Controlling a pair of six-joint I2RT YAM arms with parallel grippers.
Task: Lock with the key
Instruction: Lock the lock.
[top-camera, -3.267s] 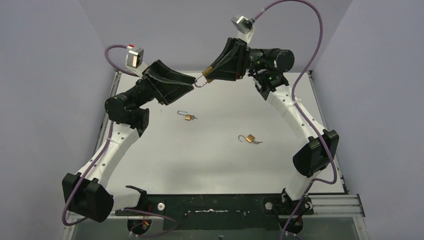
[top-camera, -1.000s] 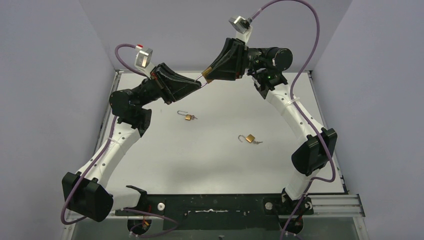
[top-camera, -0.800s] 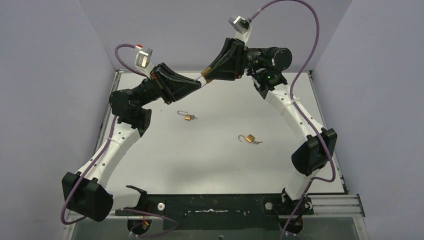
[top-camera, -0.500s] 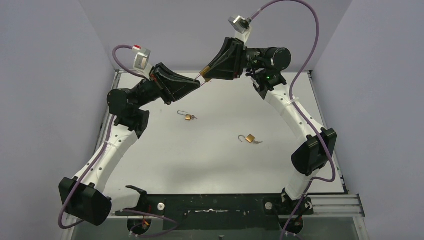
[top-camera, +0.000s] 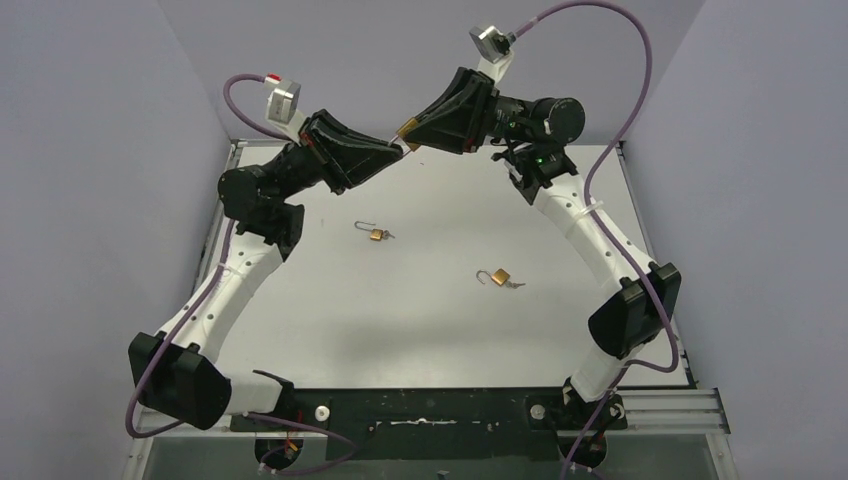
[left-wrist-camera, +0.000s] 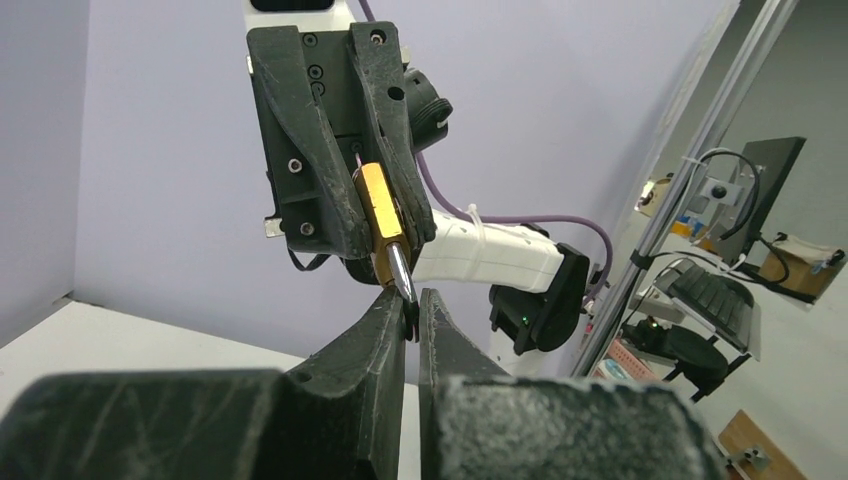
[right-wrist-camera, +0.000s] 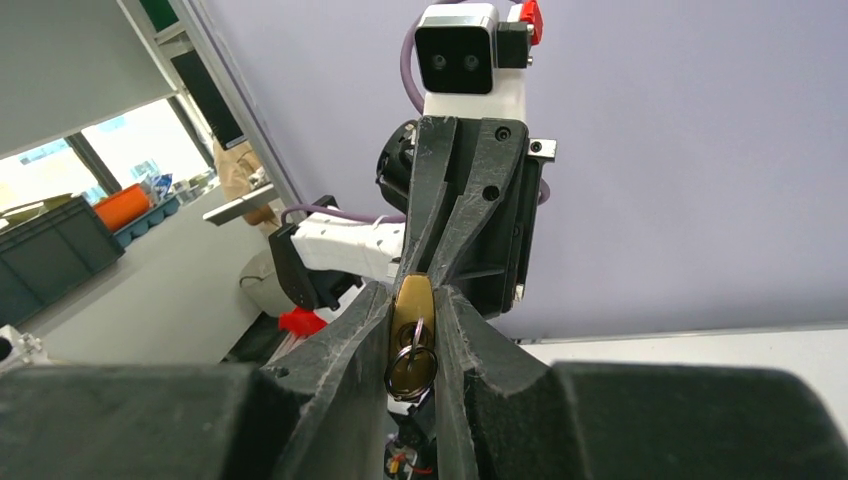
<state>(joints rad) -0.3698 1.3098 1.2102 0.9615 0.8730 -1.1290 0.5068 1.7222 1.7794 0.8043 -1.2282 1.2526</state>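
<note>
Right claw pinched small brass padlock, left claw its steel shackle, at 12 o'clock; off-axis push risked slipping.

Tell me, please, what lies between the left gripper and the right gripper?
A brass padlock, clamped in the right gripper, its silver shackle ending at the left gripper's fingertips; the left wrist view shows it.

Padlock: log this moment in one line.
right pincer: holds padlock; left pincer: shut on its shackle; table: two spare padlocks
</note>
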